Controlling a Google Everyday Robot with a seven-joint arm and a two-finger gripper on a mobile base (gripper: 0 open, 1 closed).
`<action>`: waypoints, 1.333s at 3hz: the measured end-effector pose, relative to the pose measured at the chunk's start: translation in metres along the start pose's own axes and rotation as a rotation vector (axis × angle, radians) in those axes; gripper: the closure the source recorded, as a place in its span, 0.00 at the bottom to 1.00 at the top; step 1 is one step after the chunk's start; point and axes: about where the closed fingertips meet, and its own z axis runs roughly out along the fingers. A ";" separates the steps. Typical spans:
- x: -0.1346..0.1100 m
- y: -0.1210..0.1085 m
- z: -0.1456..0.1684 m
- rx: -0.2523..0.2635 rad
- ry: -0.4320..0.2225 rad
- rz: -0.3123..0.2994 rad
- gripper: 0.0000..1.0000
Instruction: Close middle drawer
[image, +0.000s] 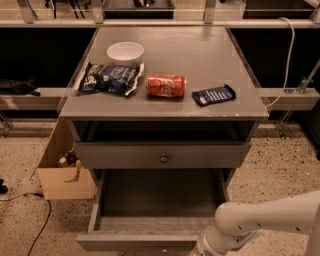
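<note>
The middle drawer (150, 222) is pulled far out, and its deep grey box is empty. Its flat front (125, 242) lies along the bottom edge of the camera view, with the small knob (163, 248) just showing. The uppermost drawer (162, 155), with the same knob, stands slightly out above it. The lowest drawer is hidden. My white arm (260, 217) comes in from the lower right, and its wrist (206, 245) is at the right end of the middle drawer's front. The gripper is below the frame's bottom edge, out of view.
On the grey tabletop (200, 55) are a white bowl (125, 51), a dark chip bag (107, 78), a red soda can (165, 85) lying on its side and a blue snack bar (214, 95). An open cardboard box (65, 175) stands on the floor to the left.
</note>
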 end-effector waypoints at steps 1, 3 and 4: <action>0.002 0.001 0.003 -0.022 0.002 0.003 0.35; 0.001 -0.011 0.015 -0.003 0.011 0.014 0.00; -0.016 -0.032 0.024 0.055 0.020 -0.004 0.00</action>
